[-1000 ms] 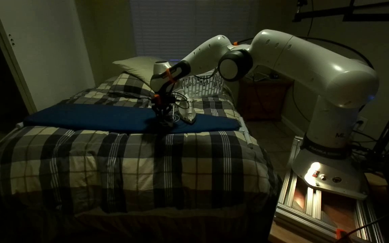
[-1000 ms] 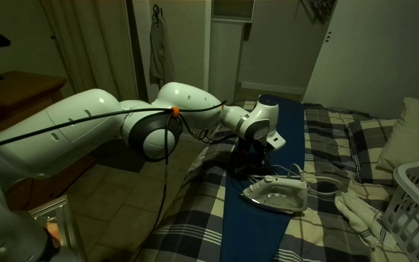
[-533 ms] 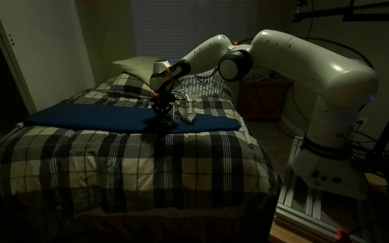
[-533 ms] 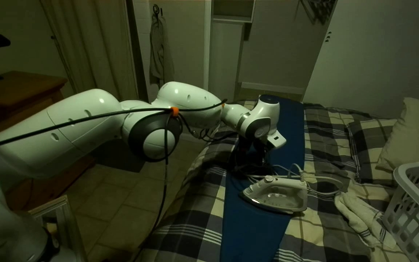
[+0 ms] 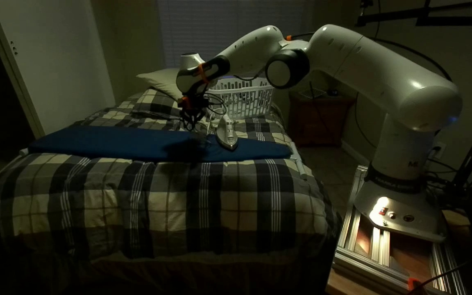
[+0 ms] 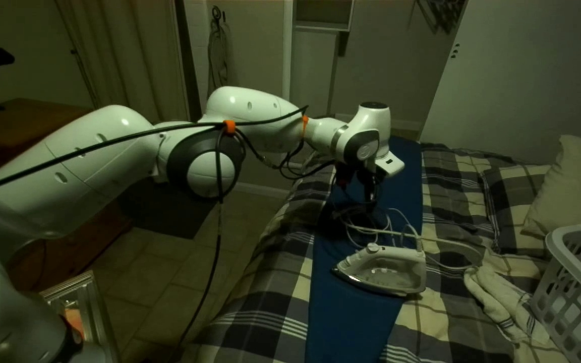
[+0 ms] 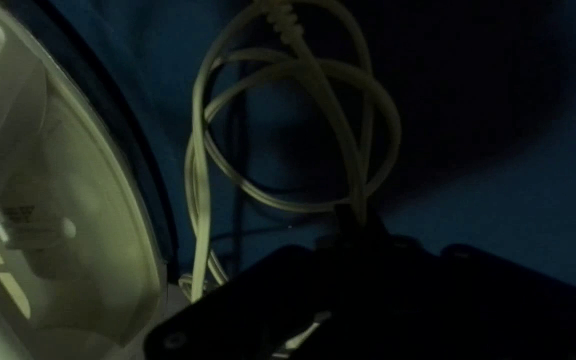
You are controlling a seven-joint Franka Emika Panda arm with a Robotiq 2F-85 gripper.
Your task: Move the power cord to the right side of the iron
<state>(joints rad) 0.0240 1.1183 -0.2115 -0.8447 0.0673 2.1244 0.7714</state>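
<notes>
The pale iron (image 5: 227, 133) rests on the blue ironing board, also in an exterior view (image 6: 386, 269) and at the left of the wrist view (image 7: 93, 215). The thin whitish power cord (image 6: 391, 232) runs from the iron's rear in loose loops up to my gripper. In the wrist view, the cord (image 7: 201, 260) hangs in loops ahead of my gripper (image 7: 359, 227), with a strand between the fingertips. My gripper is shut on that strand, raised above the board beside the iron. It shows dark in both exterior views (image 5: 191, 125) (image 6: 369, 204).
The blue ironing board (image 5: 109, 141) lies across the plaid bed (image 5: 158, 205). A white slatted basket (image 6: 568, 272) stands on the bed behind the iron. Pale socks (image 6: 502, 297) lie between iron and basket. A pillow (image 6: 578, 186) is at the bed's head.
My gripper has risen from low beside the iron to well above the board, lifting loops of the cord with it. The iron has not moved.
</notes>
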